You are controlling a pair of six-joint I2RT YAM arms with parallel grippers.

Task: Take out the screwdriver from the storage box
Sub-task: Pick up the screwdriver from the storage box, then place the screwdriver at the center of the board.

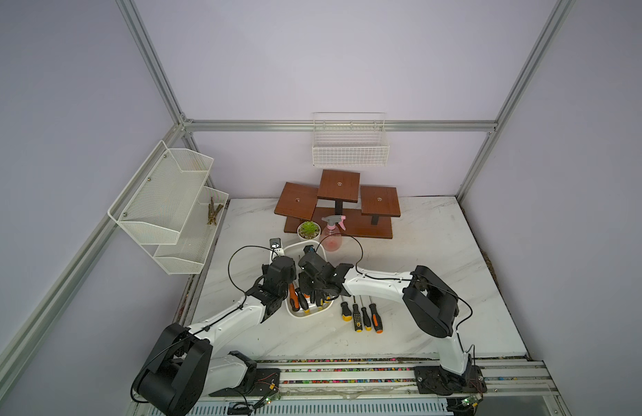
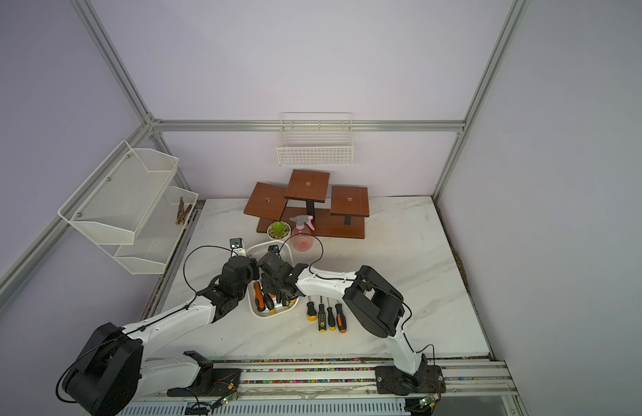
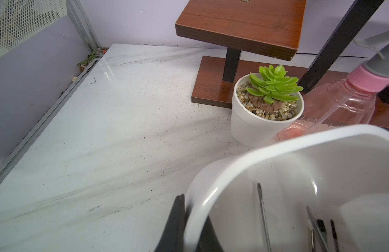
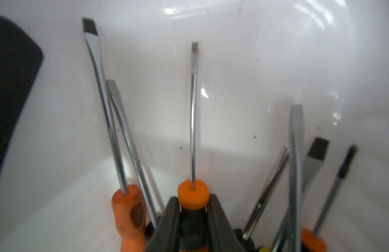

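Right gripper (image 4: 193, 197) clamped narrow on screwdriver (image 4: 194, 109) handle behind orange collar, inside storage box (image 1: 306, 314), 6 o'clock end. Left gripper (image 3: 193, 222) pinches rim. Prob. light, stiff; shaft slick — keep hold on handle.

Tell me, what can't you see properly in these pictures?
Middle of box: both top views, arms cover it.
Handle of held screwdriver: right wrist view, right tool hides it.
Most of left tool: left wrist view, edge cuts it.
Brown bits in shelf: top views, too small.
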